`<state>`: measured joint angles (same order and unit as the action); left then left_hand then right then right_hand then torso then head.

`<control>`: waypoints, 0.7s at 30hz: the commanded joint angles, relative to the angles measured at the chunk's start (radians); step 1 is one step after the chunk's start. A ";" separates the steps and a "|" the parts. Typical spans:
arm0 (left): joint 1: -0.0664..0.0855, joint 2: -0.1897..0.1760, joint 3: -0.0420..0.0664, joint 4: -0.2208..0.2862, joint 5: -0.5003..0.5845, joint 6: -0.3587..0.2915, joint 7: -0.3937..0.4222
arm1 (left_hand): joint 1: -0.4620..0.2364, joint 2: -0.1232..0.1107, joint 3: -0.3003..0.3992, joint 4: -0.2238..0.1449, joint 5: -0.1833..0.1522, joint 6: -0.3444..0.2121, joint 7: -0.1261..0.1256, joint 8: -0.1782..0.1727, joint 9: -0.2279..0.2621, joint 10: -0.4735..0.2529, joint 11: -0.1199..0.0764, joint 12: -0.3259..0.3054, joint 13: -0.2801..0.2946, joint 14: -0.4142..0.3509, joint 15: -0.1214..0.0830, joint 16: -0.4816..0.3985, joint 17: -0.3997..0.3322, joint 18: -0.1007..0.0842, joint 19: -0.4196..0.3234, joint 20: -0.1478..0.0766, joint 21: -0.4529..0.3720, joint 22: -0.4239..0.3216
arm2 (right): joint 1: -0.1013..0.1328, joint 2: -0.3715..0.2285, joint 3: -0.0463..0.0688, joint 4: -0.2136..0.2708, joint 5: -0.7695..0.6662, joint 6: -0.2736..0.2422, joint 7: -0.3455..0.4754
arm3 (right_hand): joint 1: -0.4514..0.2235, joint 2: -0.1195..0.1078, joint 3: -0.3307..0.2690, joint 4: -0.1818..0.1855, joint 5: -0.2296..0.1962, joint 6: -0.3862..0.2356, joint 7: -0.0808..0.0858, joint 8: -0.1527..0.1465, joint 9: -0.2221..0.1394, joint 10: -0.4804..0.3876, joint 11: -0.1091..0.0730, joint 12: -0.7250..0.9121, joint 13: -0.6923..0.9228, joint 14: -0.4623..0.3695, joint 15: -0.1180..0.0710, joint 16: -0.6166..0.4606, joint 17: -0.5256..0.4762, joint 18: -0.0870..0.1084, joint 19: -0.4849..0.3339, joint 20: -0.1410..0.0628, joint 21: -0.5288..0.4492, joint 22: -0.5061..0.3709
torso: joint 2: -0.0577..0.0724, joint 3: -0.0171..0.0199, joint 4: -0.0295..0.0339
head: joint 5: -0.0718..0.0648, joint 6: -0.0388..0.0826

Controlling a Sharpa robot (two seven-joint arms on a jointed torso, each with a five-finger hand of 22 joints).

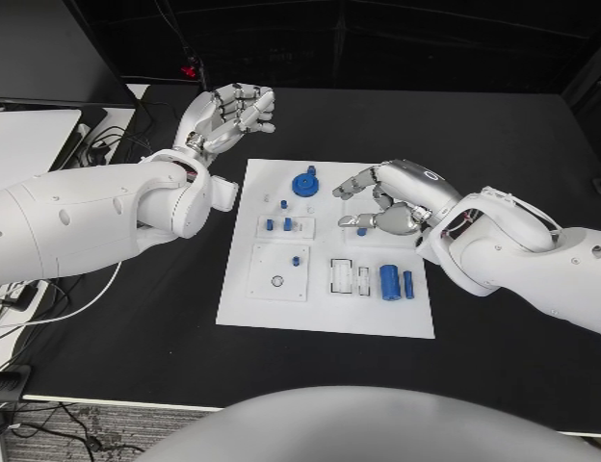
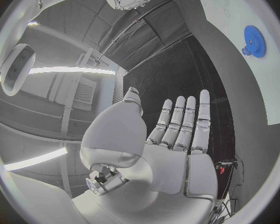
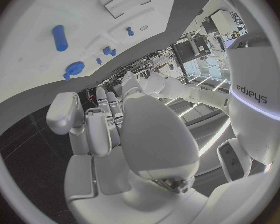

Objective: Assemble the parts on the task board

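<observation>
The white task board (image 1: 328, 313) lies in the middle of the table. A blue gear (image 1: 306, 182) stands at its far end, with small blue pegs (image 1: 285, 224) just nearer. A thick blue cylinder (image 1: 388, 281) and a thin one (image 1: 407, 283) sit at the near right. My right hand (image 1: 391, 204) hovers over the board's far right part, fingers half curled and apart, nothing seen in them; a small blue piece (image 1: 362, 232) shows by its fingertips. My left hand (image 1: 231, 114) is raised beyond the board's far left corner, palm (image 2: 177, 159) flat, fingers straight and apart.
A white surface (image 1: 16, 140) and cables (image 1: 99, 144) lie at the table's left edge. Bare black table (image 1: 509, 144) stretches to the far right. The right wrist view shows the board (image 3: 28, 59) with the small blue piece and gear (image 3: 73, 68).
</observation>
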<state>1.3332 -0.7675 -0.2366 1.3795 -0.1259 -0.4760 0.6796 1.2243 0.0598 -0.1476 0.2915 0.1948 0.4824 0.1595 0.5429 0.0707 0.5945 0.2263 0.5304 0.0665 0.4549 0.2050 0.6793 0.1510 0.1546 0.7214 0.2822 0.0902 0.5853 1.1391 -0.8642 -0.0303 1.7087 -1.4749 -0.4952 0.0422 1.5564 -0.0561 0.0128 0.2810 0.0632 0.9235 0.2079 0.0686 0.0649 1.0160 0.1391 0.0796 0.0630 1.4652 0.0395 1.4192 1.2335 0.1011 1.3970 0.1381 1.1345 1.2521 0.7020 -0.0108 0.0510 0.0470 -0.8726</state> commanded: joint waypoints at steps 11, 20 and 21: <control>0.001 0.001 0.001 -0.001 0.002 0.008 0.048 | 0.004 0.017 -0.006 -0.001 0.003 -0.011 0.111 0.010 -0.002 -0.005 0.000 0.009 0.000 -0.003 0.002 0.014 -0.005 0.000 -0.003 0.002 -0.002 -0.003 | -0.007 -0.004 -0.002 -0.043 -0.111 0.194 -0.151 | -0.023 -0.003 -0.003 0.005 -0.013 -0.041 -0.005 -0.006 -0.001 -0.029 -0.001 0.021 0.003 0.044 0.008 0.006 -0.005 0.004 -0.001 0.009 0.000 -0.003 | 0.001 0.0014 0.0009 | -0.016 0.000; 0.001 0.000 0.001 -0.002 0.002 0.008 0.047 | 0.005 0.017 -0.007 -0.001 0.004 -0.011 0.111 0.011 -0.002 -0.005 0.000 0.010 0.000 -0.003 0.002 0.015 -0.006 0.001 -0.002 0.002 -0.001 -0.003 | -0.020 0.019 -0.002 -0.061 -0.193 0.244 -0.229 | -0.019 0.003 0.005 0.001 -0.013 -0.029 -0.008 0.003 0.003 -0.020 -0.004 0.040 0.006 0.043 0.005 0.006 -0.007 0.005 -0.002 0.008 -0.003 -0.005 | 0.001 0.0010 0.0013 | -0.018 0.000; 0.001 0.000 0.001 -0.002 0.002 0.008 0.047 | 0.005 0.017 -0.007 -0.001 0.004 -0.011 0.111 0.011 -0.002 -0.005 0.000 0.010 0.000 -0.003 0.002 0.015 -0.006 0.001 -0.002 0.002 -0.001 -0.003 | -0.021 0.023 -0.002 -0.063 -0.200 0.248 -0.239 | -0.018 0.004 0.005 0.001 -0.013 -0.028 -0.008 0.003 0.003 -0.020 -0.005 0.042 0.006 0.043 0.005 0.006 -0.007 0.005 -0.002 0.007 -0.003 -0.005 | 0.001 0.0010 0.0015 | -0.018 0.000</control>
<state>1.3330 -0.7673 -0.2367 1.3772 -0.1258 -0.4755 0.6796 1.2322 0.0676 -0.1476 0.2915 0.1948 0.4788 0.1560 0.5469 0.0708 0.5946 0.2263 0.5354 0.0667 0.4550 0.2050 0.6908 0.1458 0.1545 0.7214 0.2822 0.0902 0.5842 1.1174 -0.8445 -0.0328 1.6467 -1.6094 -0.2972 -0.1345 1.5459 -0.0590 0.0129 0.2810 0.0552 0.8907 0.2028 0.0655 0.0670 0.9949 0.1394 0.1159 0.0672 1.4652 0.0394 1.4230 1.2270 0.1009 1.3969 0.1451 1.1383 1.2477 0.7029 -0.0096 0.0515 0.0296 -0.8726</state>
